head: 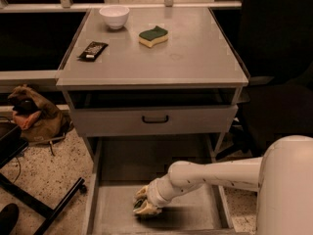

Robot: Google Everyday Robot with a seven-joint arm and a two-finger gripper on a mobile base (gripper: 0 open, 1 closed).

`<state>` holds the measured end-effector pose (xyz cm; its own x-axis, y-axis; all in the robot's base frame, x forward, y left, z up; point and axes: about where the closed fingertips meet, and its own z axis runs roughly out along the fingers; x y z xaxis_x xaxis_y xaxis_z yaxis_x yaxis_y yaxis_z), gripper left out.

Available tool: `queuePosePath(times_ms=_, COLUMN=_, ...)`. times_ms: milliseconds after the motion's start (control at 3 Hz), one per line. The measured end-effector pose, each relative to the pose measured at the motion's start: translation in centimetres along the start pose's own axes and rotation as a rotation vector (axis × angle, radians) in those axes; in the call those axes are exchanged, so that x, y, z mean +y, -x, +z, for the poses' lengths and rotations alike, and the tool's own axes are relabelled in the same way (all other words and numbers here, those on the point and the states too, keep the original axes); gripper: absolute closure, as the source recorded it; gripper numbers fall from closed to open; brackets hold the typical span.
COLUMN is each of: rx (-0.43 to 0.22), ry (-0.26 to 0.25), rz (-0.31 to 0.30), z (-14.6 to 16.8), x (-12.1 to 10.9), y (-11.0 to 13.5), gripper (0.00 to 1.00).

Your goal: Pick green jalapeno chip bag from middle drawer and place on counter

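Observation:
My gripper (145, 202) is down inside the open middle drawer (190, 218), low at the front left of its grey floor, with the white arm (210, 176) reaching in from the right. Only a small dark green bit of the jalapeno chip bag (138, 202) shows at the gripper's tip. The rest of the bag is hidden by the gripper. The counter (190, 58) is the flat grey top of the cabinet above.
On the counter stand a white bowl (114, 16), a green-topped yellow sponge (153, 36) and a black snack bar wrapper (93, 50). The closed upper drawer front with a black handle (155, 119) overhangs the open drawer. A brown bag (34, 114) and black chair legs (39, 204) lie on the floor at left.

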<state>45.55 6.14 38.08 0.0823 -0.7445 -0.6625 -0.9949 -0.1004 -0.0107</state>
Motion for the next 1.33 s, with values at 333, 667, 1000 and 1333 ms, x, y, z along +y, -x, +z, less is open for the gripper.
queuePosePath(times_ms=333, rx=-0.008, ry=-0.012, rz=-0.028, z=-3.2, x=-1.1, y=2.1, gripper=0.88)
queuePosePath(times_ms=667, rx=-0.029, ry=-0.044, rz=-0.115, z=-10.3, x=-3.4, y=7.5, gripper=1.00)
queuePosePath(times_ms=1000, rx=-0.042, ry=-0.072, rz=-0.208, z=-16.7, x=-5.3, y=12.9, gripper=1.00)
queuePosePath(times_ms=1333, rx=-0.055, ry=-0.087, rz=-0.265, z=-20.4, x=-6.1, y=16.2, gripper=1.00)
